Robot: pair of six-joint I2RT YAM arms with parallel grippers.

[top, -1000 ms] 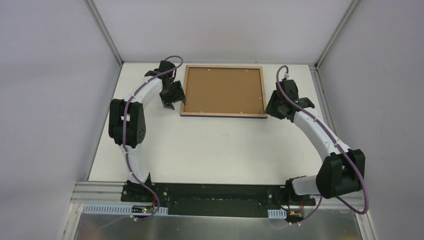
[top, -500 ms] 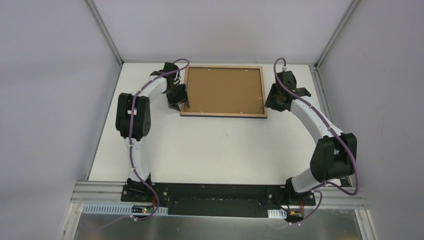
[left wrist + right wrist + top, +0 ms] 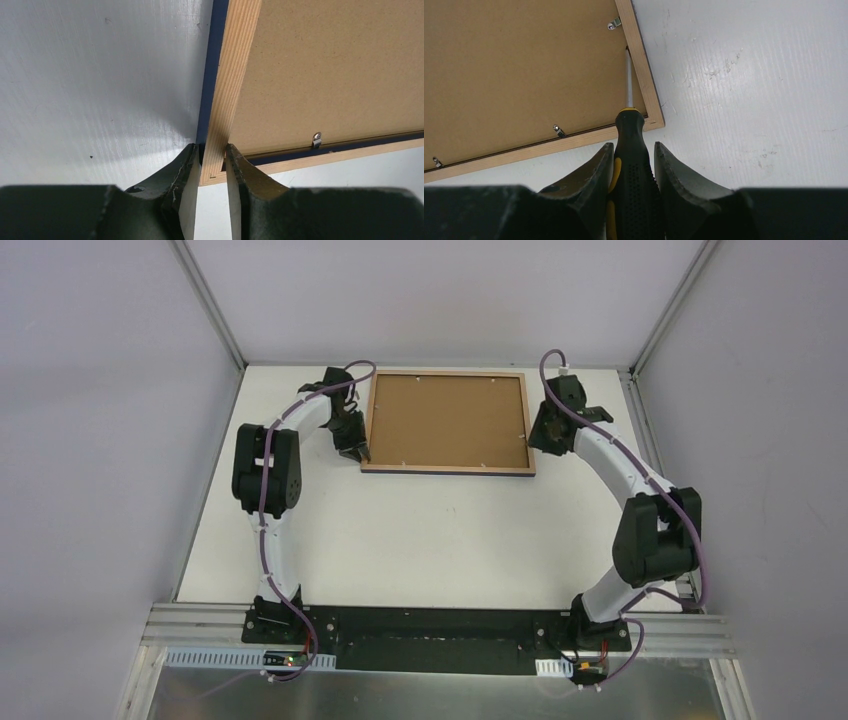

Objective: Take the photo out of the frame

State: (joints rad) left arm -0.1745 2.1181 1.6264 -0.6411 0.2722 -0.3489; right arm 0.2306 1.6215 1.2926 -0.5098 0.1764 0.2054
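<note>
The frame (image 3: pixel 446 469) lies face down at the back of the table, its light wood rail around the brown backing board (image 3: pixel 446 420). The photo is hidden beneath the board. My left gripper (image 3: pixel 358 448) is shut on the frame's left rail (image 3: pixel 232 75) at the near left corner, one finger on each side (image 3: pixel 212 152). My right gripper (image 3: pixel 541 436) is shut on a black and yellow screwdriver (image 3: pixel 629 130). Its metal shaft lies along the inner side of the right rail (image 3: pixel 644 75), near the near right corner.
Small metal retaining tabs (image 3: pixel 316 138) hold the board along the near rail and the right rail (image 3: pixel 613 23). White walls stand close behind and beside the frame. The white table (image 3: pixel 430 540) stretches from the frame to the arm bases.
The right arm has stretched further back. The left gripper came right onto the frame's near left corner. The right gripper moved back along the frame's right edge.
</note>
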